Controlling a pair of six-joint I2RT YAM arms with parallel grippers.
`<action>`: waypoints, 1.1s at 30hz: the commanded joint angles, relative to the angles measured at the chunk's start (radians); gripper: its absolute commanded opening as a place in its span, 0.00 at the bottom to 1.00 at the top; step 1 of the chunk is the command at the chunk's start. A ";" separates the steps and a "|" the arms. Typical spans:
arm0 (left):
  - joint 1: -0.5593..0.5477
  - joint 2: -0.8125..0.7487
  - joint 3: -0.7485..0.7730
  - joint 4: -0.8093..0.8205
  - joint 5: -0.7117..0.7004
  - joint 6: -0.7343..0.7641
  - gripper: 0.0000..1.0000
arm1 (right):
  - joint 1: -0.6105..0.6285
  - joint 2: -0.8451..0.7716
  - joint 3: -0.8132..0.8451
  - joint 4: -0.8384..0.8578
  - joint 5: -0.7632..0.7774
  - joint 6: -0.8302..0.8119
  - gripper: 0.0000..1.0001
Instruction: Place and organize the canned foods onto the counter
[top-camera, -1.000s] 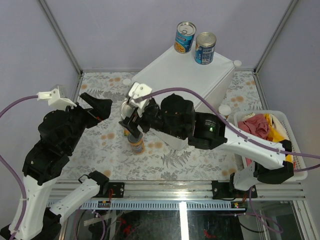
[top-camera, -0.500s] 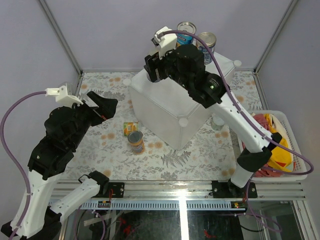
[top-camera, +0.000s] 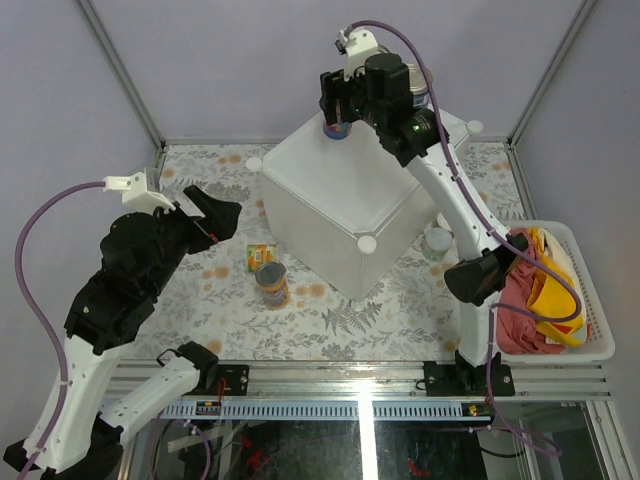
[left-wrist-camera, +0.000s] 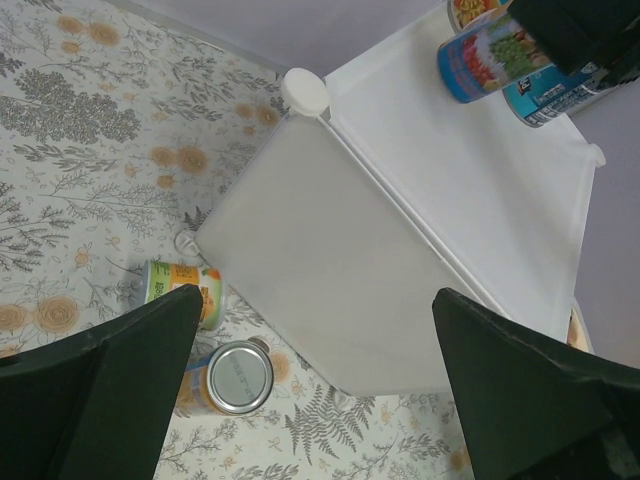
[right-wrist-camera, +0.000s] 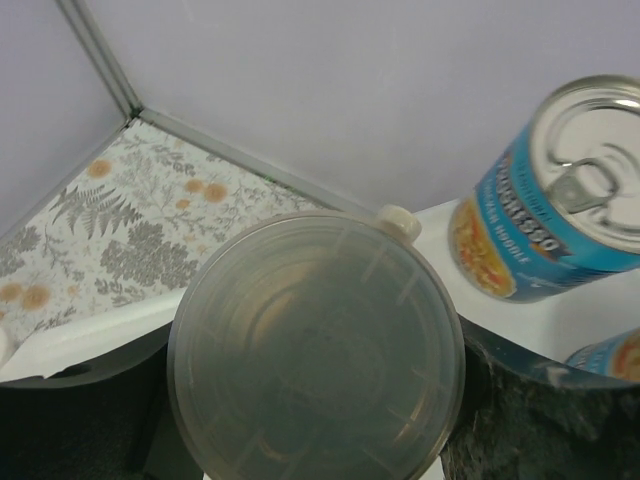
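Because its jaws stand wide and hold nothing, the left tool looks like it is waiting its turn. It hangs over the low flowery surface, near the front. Just past it, two tins are not yet put away. The upright tin shows its silver top. The lying tin rests on its side right behind, close to the wall of the high white surface. The upright one should be easy to grab from above, but the one on its side may roll.

Off to the right, the basket holds cloths and has no part in this job. A small white-topped thing stands between it and the high white surface. It may be one more tin, but it is too small to tell.

Farther back, the right arm reaches all the way across. The right tool is closed tight on the lidded tin, with one finger on each side. It holds this tin at the far corner of the high white surface, just beside the blue tin and a third tin. I think that spot is picked so the tins make a neat row along the back and leave room in front. Whether the held tin's bottom touches down yet, I cannot tell.
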 joint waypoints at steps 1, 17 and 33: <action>0.004 -0.011 -0.019 0.047 0.007 0.025 1.00 | -0.047 -0.032 0.123 0.162 -0.043 0.034 0.00; 0.005 -0.003 -0.065 0.077 0.006 0.011 1.00 | -0.082 0.063 0.217 0.131 -0.070 0.030 0.00; 0.005 0.006 -0.081 0.090 0.002 0.017 1.00 | -0.098 0.099 0.235 0.094 -0.065 0.031 0.09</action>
